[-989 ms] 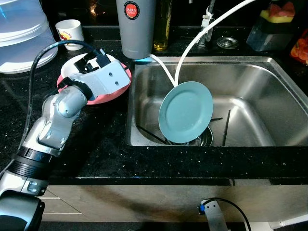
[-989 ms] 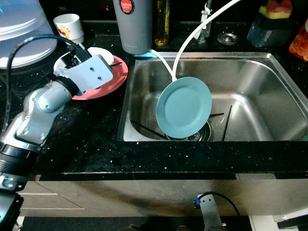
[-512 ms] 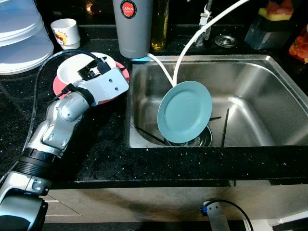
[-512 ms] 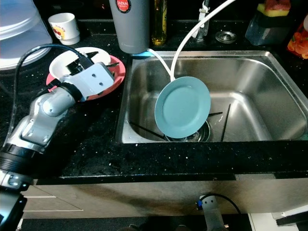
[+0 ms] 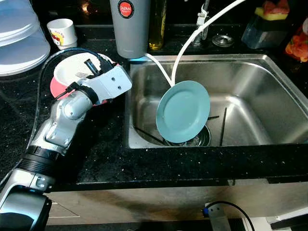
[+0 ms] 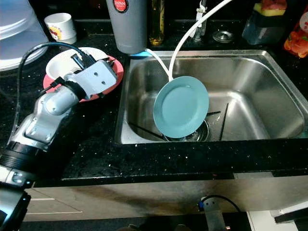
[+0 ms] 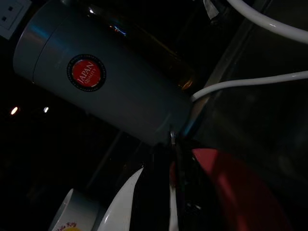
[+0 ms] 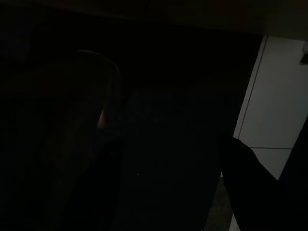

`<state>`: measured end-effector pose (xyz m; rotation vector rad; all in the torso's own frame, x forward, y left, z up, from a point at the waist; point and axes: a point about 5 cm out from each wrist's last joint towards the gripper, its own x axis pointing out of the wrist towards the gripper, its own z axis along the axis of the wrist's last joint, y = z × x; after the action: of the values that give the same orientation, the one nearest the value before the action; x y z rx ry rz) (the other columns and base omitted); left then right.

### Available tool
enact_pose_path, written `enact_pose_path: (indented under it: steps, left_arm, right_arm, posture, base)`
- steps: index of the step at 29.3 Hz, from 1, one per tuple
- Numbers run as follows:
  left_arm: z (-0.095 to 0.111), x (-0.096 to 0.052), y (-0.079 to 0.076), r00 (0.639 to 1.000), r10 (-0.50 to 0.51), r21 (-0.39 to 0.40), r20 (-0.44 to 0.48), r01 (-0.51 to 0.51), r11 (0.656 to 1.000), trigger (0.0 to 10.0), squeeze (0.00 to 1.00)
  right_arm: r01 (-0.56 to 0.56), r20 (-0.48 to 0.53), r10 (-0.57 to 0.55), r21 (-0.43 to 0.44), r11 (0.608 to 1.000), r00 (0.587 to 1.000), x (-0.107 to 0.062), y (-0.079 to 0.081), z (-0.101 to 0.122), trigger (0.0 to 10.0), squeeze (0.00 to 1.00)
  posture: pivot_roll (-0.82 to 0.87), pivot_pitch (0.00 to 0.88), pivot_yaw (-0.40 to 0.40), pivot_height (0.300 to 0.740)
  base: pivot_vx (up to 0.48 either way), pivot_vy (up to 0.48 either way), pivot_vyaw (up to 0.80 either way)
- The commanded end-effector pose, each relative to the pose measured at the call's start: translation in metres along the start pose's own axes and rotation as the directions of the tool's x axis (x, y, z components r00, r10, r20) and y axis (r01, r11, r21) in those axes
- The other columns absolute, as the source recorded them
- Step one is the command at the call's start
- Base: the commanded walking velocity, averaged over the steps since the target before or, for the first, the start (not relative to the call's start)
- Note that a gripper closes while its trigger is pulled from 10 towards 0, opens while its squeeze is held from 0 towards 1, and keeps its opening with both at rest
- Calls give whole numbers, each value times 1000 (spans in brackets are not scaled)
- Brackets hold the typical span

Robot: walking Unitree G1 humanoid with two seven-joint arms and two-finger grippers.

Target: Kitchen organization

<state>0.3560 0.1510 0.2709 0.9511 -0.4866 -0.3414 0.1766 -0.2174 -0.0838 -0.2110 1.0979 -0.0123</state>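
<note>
Worktop (image 5: 110,159): black speckled stone is running along the near edge, bare in front of the sink.
Sink (image 5: 250,77): a teal plate (image 5: 183,111) is leaning upright over the drain, probably left there to drip; dark sticks, maybe chopsticks, are lying beside it.
Left arm: it is reaching across the worktop's left side toward the crockery.
Left gripper (image 6: 79,58): it is hovering over the white dish (image 5: 67,72) stacked on the red plate (image 6: 113,72), just beside the sink's left rim; fingers are looking nearly closed around a thin metal piece, though I cannot tell for sure.
Right gripper: its view is too dark to judge.
Hoses (image 5: 192,38): two white ones are curving down into the sink.
Grey tumbler (image 5: 129,29): standing at the back edge, red badge reading "JAPAN QUALITY".
Cup (image 5: 62,32): white, printed, text unreadable, far left.
</note>
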Motion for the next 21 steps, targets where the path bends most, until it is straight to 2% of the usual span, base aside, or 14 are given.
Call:
enact_pose_path:
  steps: [1,10,15,16,19,20,21]
  left_arm:
    - [-1,1,-1,1000,-12,4,-1,12,1000,0,0]
    - [1,0,3,1000,7,8,3,-7,1000,0,0]
    - [7,0,16,998,54,14,26,-54,998,0,0]
    - [14,1,26,995,90,13,51,-91,996,0,0]
    - [14,1,26,995,90,13,51,-91,996,0,0]
    - [19,1,36,989,129,4,73,-130,992,0,0]
    - [32,2,56,973,194,0,122,-196,981,0,0]
  right_arm:
    - [9,-14,-8,18,1000,1000,0,-1,-6,10000,0]
    - [9,-10,-8,21,1000,1000,0,0,-5,10000,0]
    - [7,-7,-7,23,1000,1000,0,1,-4,10000,0]
    - [7,-5,-7,24,1000,1000,0,1,-3,10000,0]
    - [7,-5,-7,24,1000,1000,0,1,-3,10000,0]
    - [7,-4,-7,26,1000,1000,0,2,-2,10000,0]
    - [7,-2,-7,28,1000,1000,0,2,-2,10000,0]
  posture:
    - [-40,166,-20,740]
    - [-31,158,-17,740]
    - [-28,152,-14,740]
    - [-26,151,-13,740]
    - [-26,151,-13,740]
    - [-24,150,-13,740]
    - [-18,147,-11,740]
  base:
    - [0,0,0]
    - [0,0,0]
    - [0,0,0]
    - [0,0,0]
    - [0,0,0]
    - [0,0,0]
    - [0,0,0]
